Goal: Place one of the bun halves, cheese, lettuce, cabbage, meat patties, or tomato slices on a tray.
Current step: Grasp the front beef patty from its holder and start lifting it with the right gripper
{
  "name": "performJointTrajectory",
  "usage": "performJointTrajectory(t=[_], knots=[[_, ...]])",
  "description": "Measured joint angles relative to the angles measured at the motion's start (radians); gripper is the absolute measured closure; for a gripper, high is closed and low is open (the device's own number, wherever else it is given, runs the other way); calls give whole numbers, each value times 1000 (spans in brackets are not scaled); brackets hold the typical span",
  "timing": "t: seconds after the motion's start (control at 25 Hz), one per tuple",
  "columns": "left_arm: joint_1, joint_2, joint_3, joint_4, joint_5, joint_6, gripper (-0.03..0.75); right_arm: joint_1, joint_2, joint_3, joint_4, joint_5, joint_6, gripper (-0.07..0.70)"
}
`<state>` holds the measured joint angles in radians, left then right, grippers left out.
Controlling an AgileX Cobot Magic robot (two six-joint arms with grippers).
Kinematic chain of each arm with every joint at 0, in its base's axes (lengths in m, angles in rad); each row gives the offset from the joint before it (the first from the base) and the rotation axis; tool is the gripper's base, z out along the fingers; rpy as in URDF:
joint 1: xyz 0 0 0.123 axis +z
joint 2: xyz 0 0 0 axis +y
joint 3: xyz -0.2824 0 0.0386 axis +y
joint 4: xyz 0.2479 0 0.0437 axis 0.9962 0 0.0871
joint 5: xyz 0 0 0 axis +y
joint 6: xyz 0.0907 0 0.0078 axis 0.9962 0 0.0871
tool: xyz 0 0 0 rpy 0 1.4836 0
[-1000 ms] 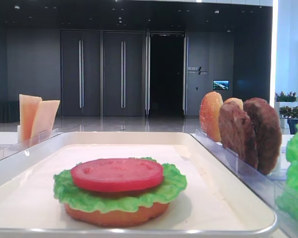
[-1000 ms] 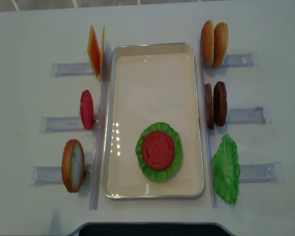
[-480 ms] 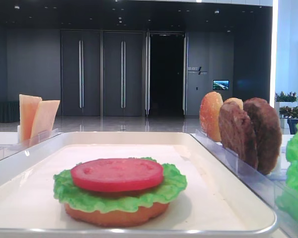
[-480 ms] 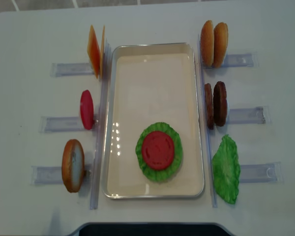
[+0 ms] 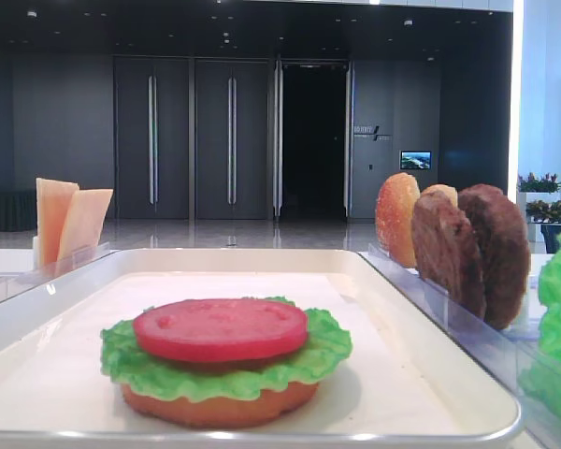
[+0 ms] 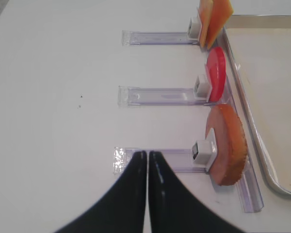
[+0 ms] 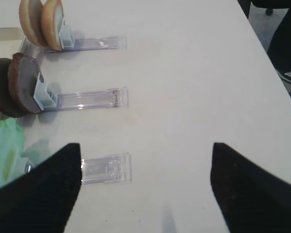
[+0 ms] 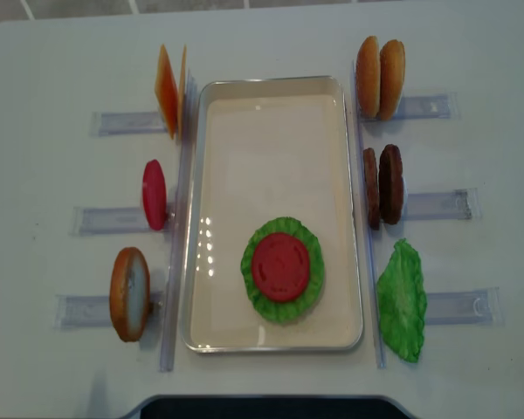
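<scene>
On the cream tray [image 8: 271,87] lies a stack: a bun half [image 5: 220,404], lettuce [image 8: 258,297] and a tomato slice [image 8: 280,266] on top. Right of the tray stand two meat patties [image 8: 384,185], two bun halves [image 8: 380,77] and a loose lettuce leaf [image 8: 402,301]. To its left stand cheese [image 8: 168,90], a tomato slice [image 8: 155,194] and a bun half [image 8: 129,294]. No cabbage is in view. My right gripper [image 7: 145,145] hangs open and empty over bare table, right of the patties [image 7: 19,87]. My left gripper [image 6: 147,154] is shut and empty, left of the bun half [image 6: 228,145].
Clear plastic holders [image 8: 432,205] carry the upright pieces on both sides of the tray. One holder [image 7: 106,169] lies just beside my right gripper's left finger. The white table's far right edge [image 7: 262,43] shows in the right wrist view.
</scene>
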<state>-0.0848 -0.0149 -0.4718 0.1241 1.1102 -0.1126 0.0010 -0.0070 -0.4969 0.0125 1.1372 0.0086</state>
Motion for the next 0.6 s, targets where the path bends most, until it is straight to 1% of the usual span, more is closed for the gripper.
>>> performJointTrajectory(t=[0.12,0.2,0.4,0.6], knots=[[0,0,0,0,0,0,715,0,3,0,-1,0,3,83],[0,0,0,0,0,0,715,0,42,0,0,0,3,83],[0,0,0,0,0,0,715,0,251,-17,17,6,3,83],[0,0,0,0,0,0,715,1,480,-83,36,12,3,83]])
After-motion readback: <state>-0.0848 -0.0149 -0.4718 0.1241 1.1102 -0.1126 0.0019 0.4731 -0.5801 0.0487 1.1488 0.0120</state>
